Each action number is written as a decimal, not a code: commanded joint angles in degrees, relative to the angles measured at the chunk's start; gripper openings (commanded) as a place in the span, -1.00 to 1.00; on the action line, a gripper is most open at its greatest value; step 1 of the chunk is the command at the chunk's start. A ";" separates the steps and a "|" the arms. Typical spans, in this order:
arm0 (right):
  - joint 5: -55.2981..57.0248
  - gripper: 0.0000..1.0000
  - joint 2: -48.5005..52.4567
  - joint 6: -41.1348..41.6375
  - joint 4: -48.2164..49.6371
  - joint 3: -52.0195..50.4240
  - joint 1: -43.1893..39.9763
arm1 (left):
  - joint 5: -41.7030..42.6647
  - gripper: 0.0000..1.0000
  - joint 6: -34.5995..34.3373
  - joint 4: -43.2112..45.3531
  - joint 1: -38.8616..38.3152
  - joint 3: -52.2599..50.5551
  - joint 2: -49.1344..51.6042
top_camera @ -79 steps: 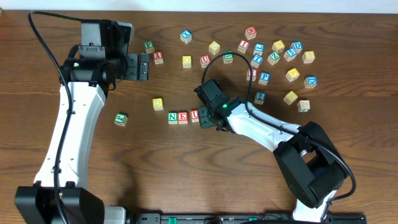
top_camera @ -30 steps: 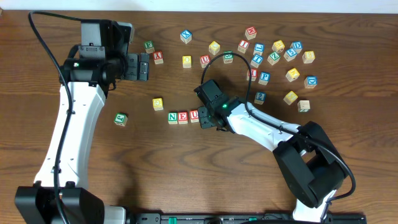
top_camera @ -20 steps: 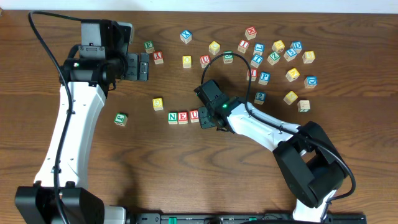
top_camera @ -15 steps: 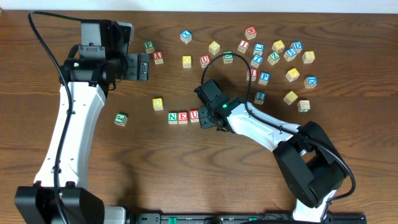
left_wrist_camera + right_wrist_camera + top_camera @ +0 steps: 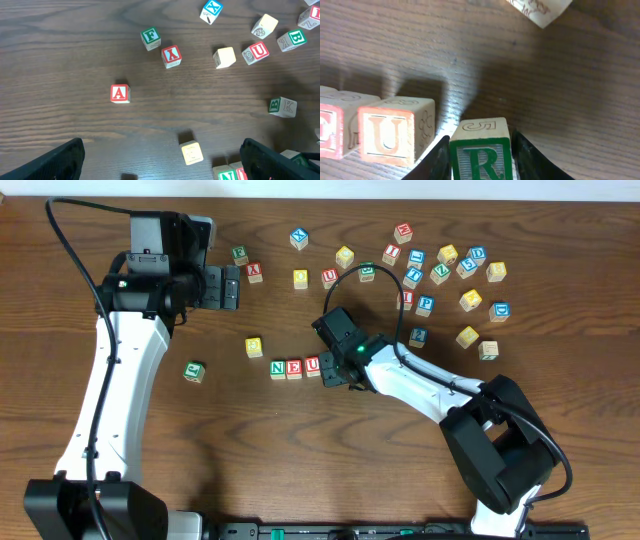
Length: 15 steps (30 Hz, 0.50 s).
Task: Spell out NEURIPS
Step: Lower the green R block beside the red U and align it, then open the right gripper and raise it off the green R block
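While the left claw hangs spread wide and empty over the upper left of the dark wooden bench, the right claw sits at the middle of the overhead view, clenched on a small wooden cube with a green R. Its dark fingers press against both sides of that cube. The bottom of the right wrist view cuts off the cube's lower edge, so I cannot tell whether it rests on the bench or is lifted.

Just left of it, with one finger in between, stands a wooden cube with a red U. A small gap parts this from a wooden cube with a red E at the left edge of the frame. From overhead, a wooden cube with a green N begins this row at its left end, and the three lettered cubes lie side by side in a straight line.

A yellow-faced wooden cube lies alone just up and left of the N. A wooden cube with a blue P sits among the loose cubes scattered in the upper right. In the left wrist view, a wooden cube with a red A stands by itself at centre left.
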 commanded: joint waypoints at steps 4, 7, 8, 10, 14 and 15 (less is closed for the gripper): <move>0.52 -0.32 0.74 -0.63 -0.26 1.46 0.39 | 0.35 0.96 0.61 -0.02 0.20 1.49 -0.24; 0.52 -0.31 0.74 -0.63 -0.31 1.46 0.39 | 0.35 0.95 0.59 -0.02 0.20 1.46 -0.24; 0.52 -0.31 0.74 -0.66 -0.31 1.46 0.39 | 0.35 0.95 0.59 -0.02 0.20 1.49 -0.24; 0.55 -0.32 0.74 -0.68 -0.85 1.92 0.39 | 0.35 0.96 0.61 -0.02 0.20 1.49 -0.24; 0.76 -0.32 0.74 -1.14 -1.95 3.08 0.39 | 0.35 0.96 0.61 -0.02 0.20 1.46 -0.24; 0.81 -0.33 0.74 -1.27 -2.16 3.37 0.39 | 0.35 0.96 0.61 -0.02 0.20 1.49 -0.24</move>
